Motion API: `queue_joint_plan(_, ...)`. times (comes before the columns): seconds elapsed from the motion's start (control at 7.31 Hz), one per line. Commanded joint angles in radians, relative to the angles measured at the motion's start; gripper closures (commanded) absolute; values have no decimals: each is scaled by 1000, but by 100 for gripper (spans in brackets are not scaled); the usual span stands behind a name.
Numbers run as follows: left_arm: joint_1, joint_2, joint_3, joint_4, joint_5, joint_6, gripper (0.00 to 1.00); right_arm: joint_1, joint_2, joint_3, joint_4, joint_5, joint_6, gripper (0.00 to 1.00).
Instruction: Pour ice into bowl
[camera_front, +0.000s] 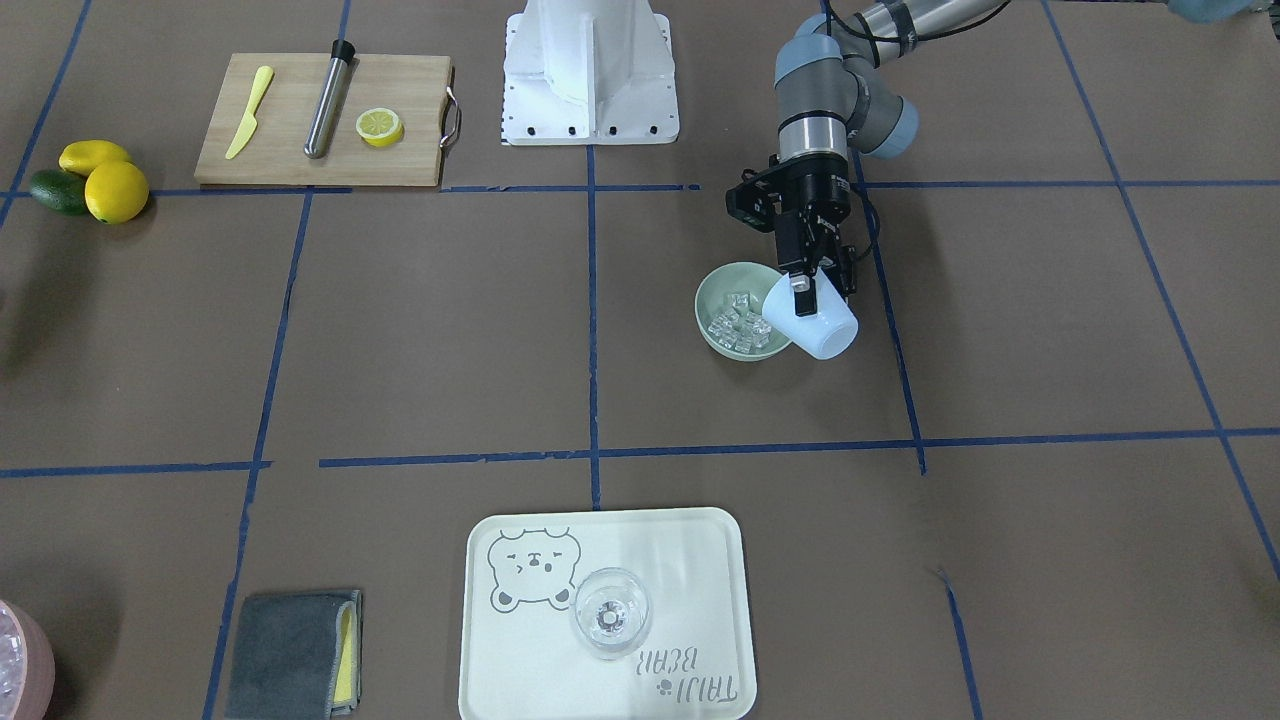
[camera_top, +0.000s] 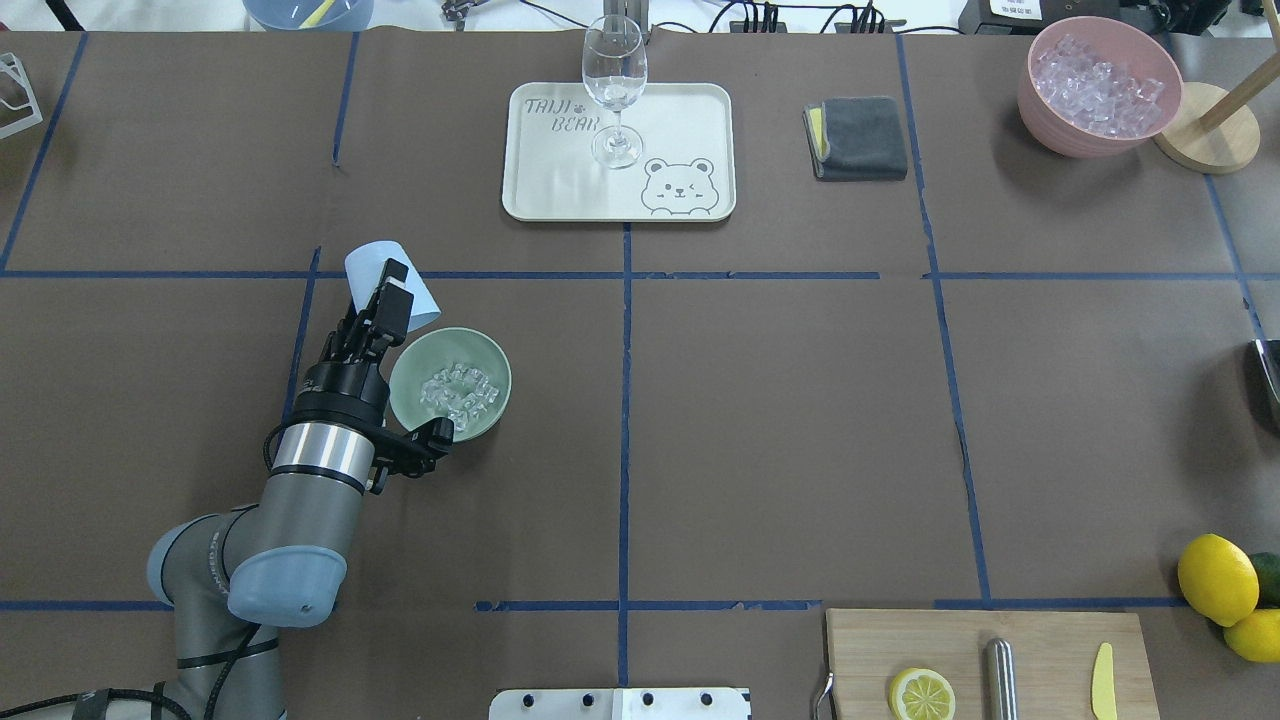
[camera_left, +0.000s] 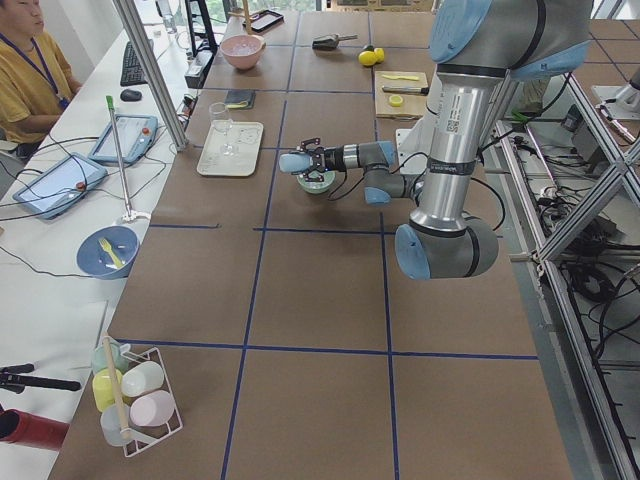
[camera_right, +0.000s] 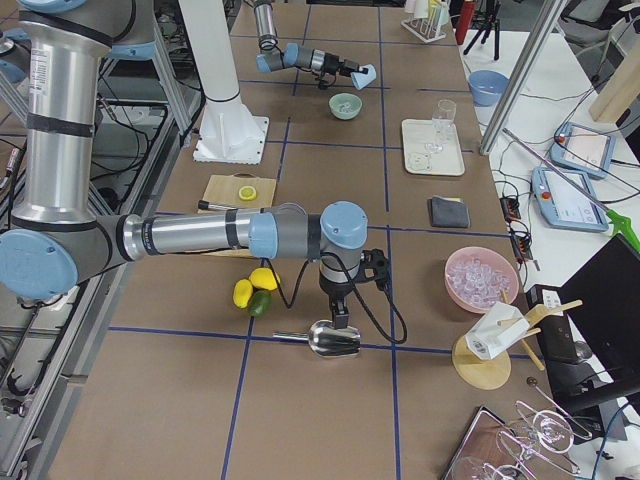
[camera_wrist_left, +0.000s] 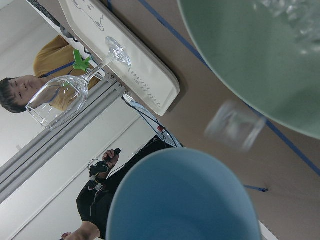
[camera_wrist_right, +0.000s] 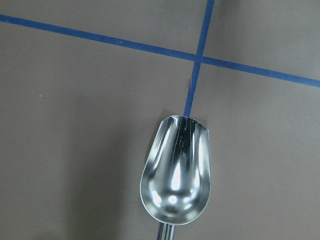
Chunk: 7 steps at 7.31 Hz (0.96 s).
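Pouring is judged nearly done: most ice (camera_front: 738, 325) lies in the bowl (camera_front: 706, 298), one cube (camera_wrist_left: 235, 125) is seen falling from the tipped blue cup (camera_front: 822, 332) clamped by the left gripper (camera_front: 800, 288); the right gripper's (camera_right: 340, 318) fingers cannot be judged

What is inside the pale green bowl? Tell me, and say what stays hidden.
A pile of clear ice cubes lies in the bowl. The bowl's floor beneath them is hidden, and the tilted blue cup in the left gripper covers one side of the rim.
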<state>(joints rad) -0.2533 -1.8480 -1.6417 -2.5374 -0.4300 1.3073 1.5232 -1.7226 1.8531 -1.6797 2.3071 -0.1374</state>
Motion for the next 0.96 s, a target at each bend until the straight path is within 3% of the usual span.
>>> queue_joint_plan(0.0,0,3,5,-26,1,1,100,0,0,2,0,0,1,0)
queue_joint_plan(0.14,-1,4,-3,-35,-1,0,100,0,0,0,0,0,1,0)
queue_joint_plan(0.55,-1,15,6,-387,-10,-11,100,0,0,5,0,2,7,0)
queue_joint_plan(0.82,-1,42,11,-437,-33,-383,100,0,0,8,0,2,7,0)
